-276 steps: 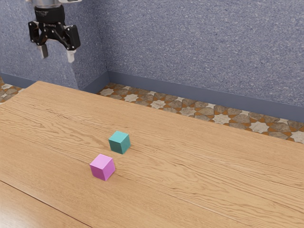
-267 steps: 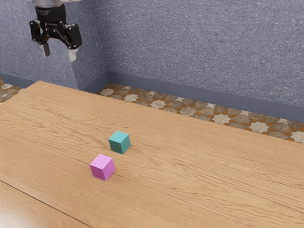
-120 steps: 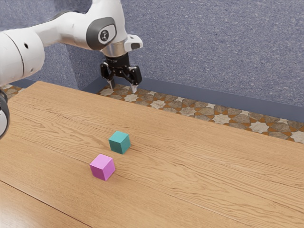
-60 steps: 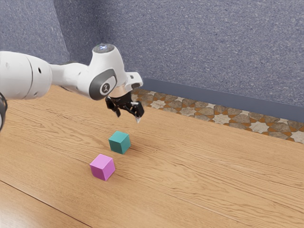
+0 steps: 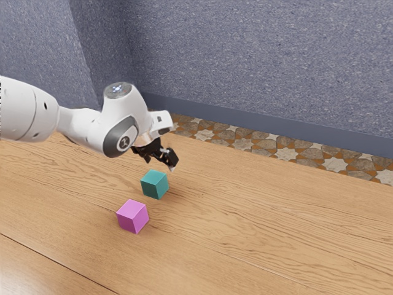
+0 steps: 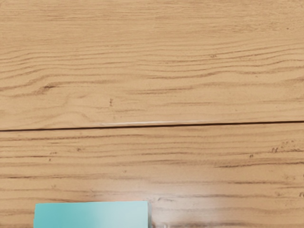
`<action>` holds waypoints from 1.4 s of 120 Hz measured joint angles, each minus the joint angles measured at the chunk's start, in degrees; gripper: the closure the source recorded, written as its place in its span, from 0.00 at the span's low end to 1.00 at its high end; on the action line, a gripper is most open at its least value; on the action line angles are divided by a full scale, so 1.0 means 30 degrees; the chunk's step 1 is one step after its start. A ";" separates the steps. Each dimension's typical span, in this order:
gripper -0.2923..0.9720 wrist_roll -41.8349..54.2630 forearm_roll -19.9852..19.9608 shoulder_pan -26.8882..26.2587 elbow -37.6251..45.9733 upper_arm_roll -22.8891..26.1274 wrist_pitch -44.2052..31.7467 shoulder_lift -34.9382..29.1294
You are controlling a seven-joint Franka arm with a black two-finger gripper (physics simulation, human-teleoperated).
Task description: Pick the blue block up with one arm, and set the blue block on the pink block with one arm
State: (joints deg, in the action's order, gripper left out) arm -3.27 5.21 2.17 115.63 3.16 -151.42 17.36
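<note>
The blue block [image 6: 92, 213] is cut off by the wrist view's lower edge, so just a strip of it shows against the table [image 6: 152, 71]. In the exterior view the arm [image 5: 37, 117] runs off the left edge, and its white wrist hides the base of the gripper [image 5: 161, 162]; the table there runs past the left, right and lower edges.

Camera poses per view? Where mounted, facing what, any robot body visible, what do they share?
Exterior view: beside the table, looking down across it at blue block and pink block; arm and open gripper enter from its left.
Wrist view: mounted by the gripper, facing down at the table; blue block just under it.
Shared: blue block, table.
</note>
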 joint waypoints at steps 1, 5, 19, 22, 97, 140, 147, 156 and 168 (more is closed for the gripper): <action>0.23 0.0013 -0.0003 0.0002 0.0011 0.0000 -0.0042 0.0021; 0.23 0.0062 -0.0009 0.0006 0.0042 0.0000 -0.0187 0.0079; 0.23 0.0208 -0.0027 0.0062 0.0259 -0.0062 -0.0527 0.0189; 0.23 0.0237 -0.0029 0.0068 0.0381 -0.0104 -0.0578 0.0172; 0.23 0.0679 -0.0038 0.0441 0.1278 -0.0301 -0.1075 0.0718; 0.23 0.0782 -0.0047 0.0591 0.1262 -0.0293 -0.1989 0.1203; 0.23 0.0789 -0.0064 0.0615 0.1253 -0.0293 -0.2292 0.1247; 0.23 0.0796 -0.0079 0.0626 0.1249 -0.0293 -0.2782 0.1451; 0.23 0.0802 -0.0097 0.0670 0.1249 -0.0293 -0.3301 0.1574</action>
State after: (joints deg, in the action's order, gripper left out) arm -0.86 4.92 4.18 119.38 2.29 -161.33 22.08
